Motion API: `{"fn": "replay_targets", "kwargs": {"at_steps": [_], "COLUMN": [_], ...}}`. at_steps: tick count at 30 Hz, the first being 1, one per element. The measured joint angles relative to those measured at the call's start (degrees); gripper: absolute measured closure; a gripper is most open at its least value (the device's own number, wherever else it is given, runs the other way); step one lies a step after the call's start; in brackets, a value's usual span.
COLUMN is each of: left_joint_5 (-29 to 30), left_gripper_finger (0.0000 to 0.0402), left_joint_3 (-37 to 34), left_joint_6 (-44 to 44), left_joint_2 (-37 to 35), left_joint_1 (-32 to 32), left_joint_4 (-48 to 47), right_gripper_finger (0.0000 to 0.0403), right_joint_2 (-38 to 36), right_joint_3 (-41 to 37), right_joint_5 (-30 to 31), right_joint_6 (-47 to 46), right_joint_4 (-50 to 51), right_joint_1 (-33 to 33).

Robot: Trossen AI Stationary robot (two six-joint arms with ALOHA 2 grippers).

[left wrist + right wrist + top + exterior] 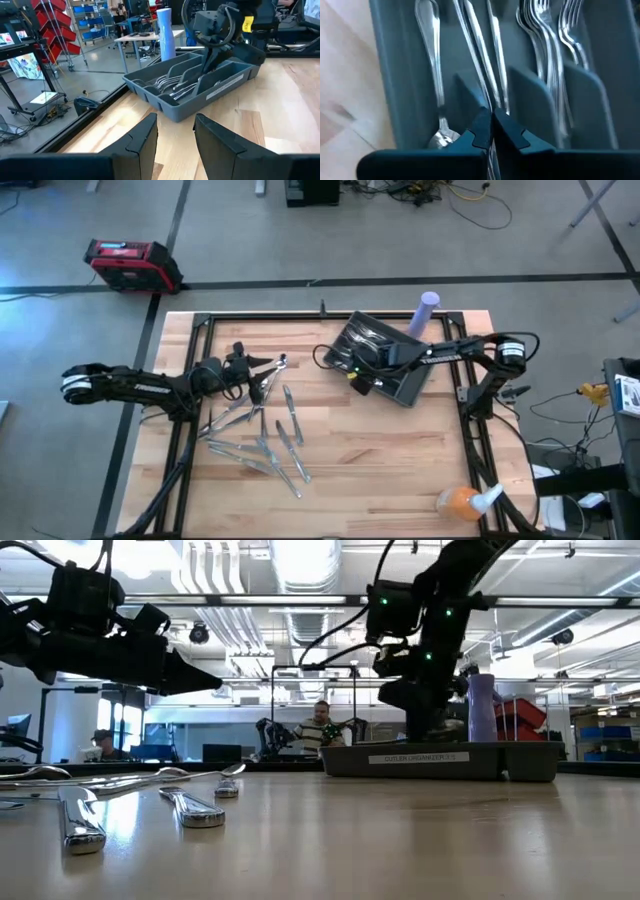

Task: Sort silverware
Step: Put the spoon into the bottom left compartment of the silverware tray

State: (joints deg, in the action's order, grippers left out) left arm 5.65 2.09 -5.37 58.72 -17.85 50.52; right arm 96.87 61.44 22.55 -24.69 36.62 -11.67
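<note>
The dark grey tray (398, 383) sits at the table's far right, with forks, a spoon and slim handles lying in its compartments (547, 60). My right gripper (493, 131) is down inside the tray (440, 761), shut on a slim silver piece. Loose silverware (262, 435) lies flat on the wood at the centre left (190, 808). My left gripper (175, 135) hovers open above the pile's far end (266, 374), pointing toward the tray, with nothing between its fingers. My right gripper pinches a slim silver piece (490, 102) between its two fingers, which lie along it. The fingers come down into the tray's middle compartment from above. The piece runs on ahead of the fingers along that compartment; whether it is lifted off the tray floor does not show.
A purple cylinder (427, 310) stands just beyond the tray. An orange bottle (460, 502) lies at the near right corner. A black frame (200, 325) rims the table. A red toolbox (130, 265) is on the floor, and people (320, 730) sit in the room behind.
</note>
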Motion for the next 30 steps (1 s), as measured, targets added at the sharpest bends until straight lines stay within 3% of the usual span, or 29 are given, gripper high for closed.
{"fn": "replay_targets", "kwargs": {"at_steps": [13,19,30], "left_joint_5": [-0.02,-0.02,-0.02], "left_gripper_finger": [0.0283,0.0283,0.0283], "left_joint_3": [0.04,0.09,0.28], "left_joint_6": [0.29,-0.16,-2.16], "left_joint_2": [0.00,0.04,0.04], "left_joint_1": [0.02,0.02,0.02], "left_joint_4": [0.05,0.06,0.94], "right_gripper_finger": [0.0403,0.0403,0.0392], "right_joint_2": [0.53,3.53,9.18], "right_joint_3": [0.37,0.38,0.66], "right_joint_5": [-0.49,4.66,5.66], "right_joint_6": [-3.87,-2.39,-2.72], "right_joint_4": [-4.56,-4.66,-4.20], "right_joint_1": [1.12,4.10,4.78]}}
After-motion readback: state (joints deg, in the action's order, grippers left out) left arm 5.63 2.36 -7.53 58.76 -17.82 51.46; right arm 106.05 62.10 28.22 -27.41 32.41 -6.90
